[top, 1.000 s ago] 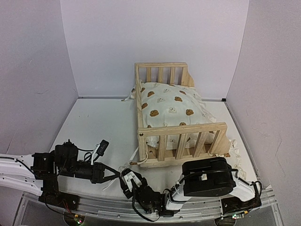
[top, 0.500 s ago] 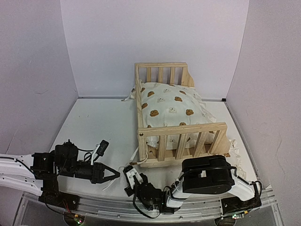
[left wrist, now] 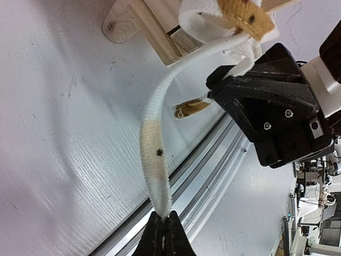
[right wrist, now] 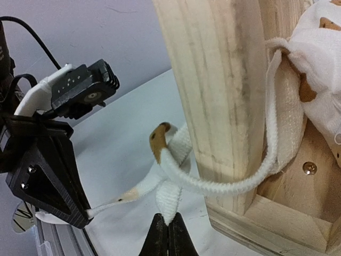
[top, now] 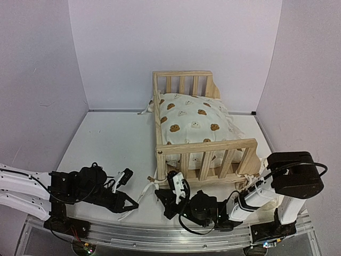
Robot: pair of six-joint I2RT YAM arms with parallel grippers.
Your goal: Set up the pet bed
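Observation:
The pet bed (top: 205, 146), a pine slatted frame, stands mid-table with the bear-print cushion (top: 194, 120) inside it. Two white ties (top: 149, 186) come round its near left corner post (right wrist: 213, 96) and cross in front of it. My left gripper (top: 132, 204) is raised above the table, left of that corner. It is shut on the thin end of one tie (left wrist: 152, 138), which runs in a slack curve to its tips (left wrist: 164, 217). My right gripper (top: 161, 193) sits just in front of the post, shut (right wrist: 168, 220) on the folded loop of the other tie (right wrist: 173, 200).
An aluminium rail (top: 160, 240) runs along the near table edge just in front of both grippers. Cushion fabric (top: 266, 165) spills out at the bed's right side. More loose ties (top: 145, 111) hang at the bed's far left corner. White walls close in on three sides.
My right gripper has shut on a tie and moved up toward the bed's corner post, its arm swinging out to the right. The left gripper moved down, still holding its tie.

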